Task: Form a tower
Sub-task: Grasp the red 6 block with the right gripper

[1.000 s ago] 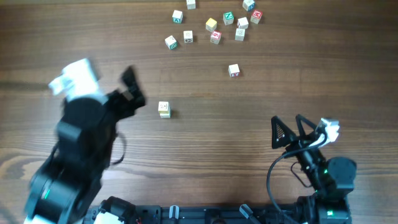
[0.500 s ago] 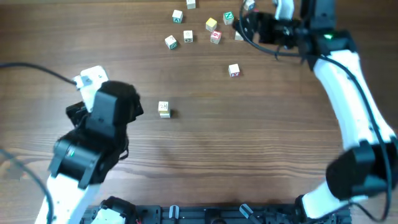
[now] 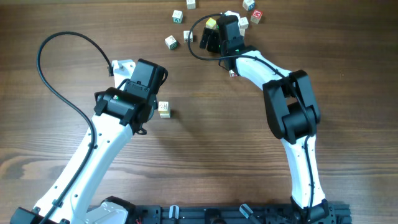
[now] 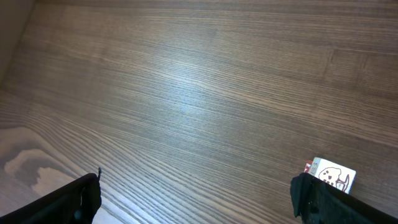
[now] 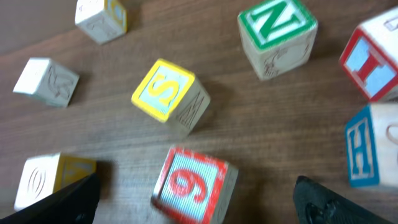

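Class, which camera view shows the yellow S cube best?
Right wrist: the yellow S cube is close, whole, letter readable. Overhead shows only a small yellow speck; left wrist misses it.

Left gripper [image 4: 196, 191], right gripper [image 5: 196, 194]: jaws wide apart.

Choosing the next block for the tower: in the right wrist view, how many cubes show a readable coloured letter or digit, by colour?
Red: 2 (9 cube, I cube)
Yellow: 1 (S cube)
Green: 1 (N cube)
Blue: 1 (H cube)
Total: 5
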{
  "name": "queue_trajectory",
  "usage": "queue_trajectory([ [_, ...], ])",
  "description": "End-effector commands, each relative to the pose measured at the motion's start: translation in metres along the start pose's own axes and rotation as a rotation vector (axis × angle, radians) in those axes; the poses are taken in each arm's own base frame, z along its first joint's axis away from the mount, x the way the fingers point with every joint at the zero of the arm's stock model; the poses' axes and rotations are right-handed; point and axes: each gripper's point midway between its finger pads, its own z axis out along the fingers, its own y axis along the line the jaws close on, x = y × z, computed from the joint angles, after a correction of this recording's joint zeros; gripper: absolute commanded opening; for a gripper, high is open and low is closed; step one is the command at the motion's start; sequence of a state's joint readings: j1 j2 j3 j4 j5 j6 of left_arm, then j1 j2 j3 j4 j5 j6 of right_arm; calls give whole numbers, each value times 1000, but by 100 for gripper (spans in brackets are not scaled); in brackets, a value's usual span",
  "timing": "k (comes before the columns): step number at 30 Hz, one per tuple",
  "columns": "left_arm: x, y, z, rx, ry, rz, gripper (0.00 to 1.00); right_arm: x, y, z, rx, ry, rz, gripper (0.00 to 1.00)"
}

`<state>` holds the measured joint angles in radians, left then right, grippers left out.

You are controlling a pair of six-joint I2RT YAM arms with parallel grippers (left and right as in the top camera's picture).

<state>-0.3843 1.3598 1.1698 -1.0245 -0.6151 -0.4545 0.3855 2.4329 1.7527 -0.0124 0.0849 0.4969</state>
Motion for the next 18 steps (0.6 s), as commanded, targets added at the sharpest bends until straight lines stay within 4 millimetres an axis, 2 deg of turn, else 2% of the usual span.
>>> queue_trajectory([
  [1,2,0,2,-3,6,1,100,2,-7,19,20,-54,2,100],
  [3,1,-1,2,-3,4,0,100,11,5,29,-40,-58,-27,99],
  [4,1,-1,2,0,1,-3,100,19,5,32,-37,-45,-32,95],
  [6,-1,-2,2,3,-5,-8,100,32,-4,33,25,-12,-44,72],
  [7,-1,-2,2,4,-5,-8,100,32,-7,33,45,-9,-55,53],
  [8,-1,-2,2,4,-5,-8,100,28,-6,30,48,-5,-59,43],
  [9,-1,-2,2,4,-5,-7,100,20,-1,25,45,0,-72,37],
  [10,-1,-2,2,3,-5,-7,100,5,10,15,24,1,-96,31],
  [12,-2,-4,2,10,-10,-14,100,-34,31,-19,-6,-28,-145,19],
  [14,-6,-9,-1,76,0,-48,100,-76,51,-74,-28,-47,-160,13],
  [15,-13,-4,-5,102,-1,-90,100,-87,58,-97,-42,-46,-162,12],
  [16,-28,16,-12,130,-21,-186,100,-100,72,-135,-95,-33,-159,12],
  [17,-43,40,-20,141,-50,-283,100,-104,84,-160,-152,-12,-142,12],
  [18,-56,70,-30,158,-86,-396,100,-100,105,-191,-249,39,-101,12],
])
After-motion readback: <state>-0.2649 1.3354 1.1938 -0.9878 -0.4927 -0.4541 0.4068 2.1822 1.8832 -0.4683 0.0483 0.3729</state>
